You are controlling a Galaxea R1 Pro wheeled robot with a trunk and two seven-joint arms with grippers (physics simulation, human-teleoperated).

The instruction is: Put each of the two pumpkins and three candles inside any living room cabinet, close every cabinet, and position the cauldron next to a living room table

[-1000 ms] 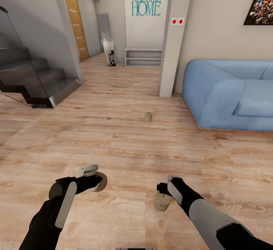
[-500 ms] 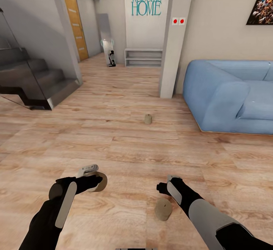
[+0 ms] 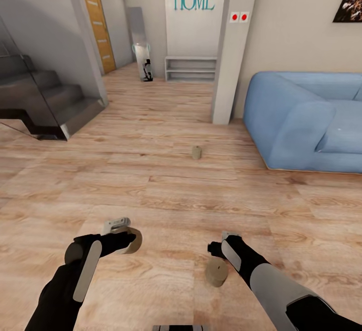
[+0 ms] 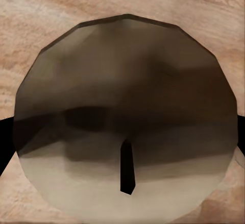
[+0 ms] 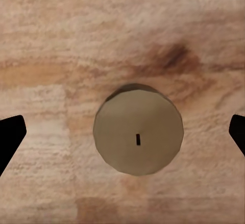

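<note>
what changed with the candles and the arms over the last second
The camera tilted down a little, so the whole room sits higher in the picture. The candle under the right gripper now shows its round top, with the open fingers apart above it. The left gripper kept its candle. The far candle on the floor stayed put.

Three candles: one tan, stubby candle [image 3: 131, 241] is clamped in my left end effector [image 3: 125, 238], its round wick end toward the wrist camera. A second candle [image 3: 216, 272] stands upright on the floor under my right end effector [image 3: 217, 250]. The third candle [image 3: 196, 152] stands farther ahead.
</note>
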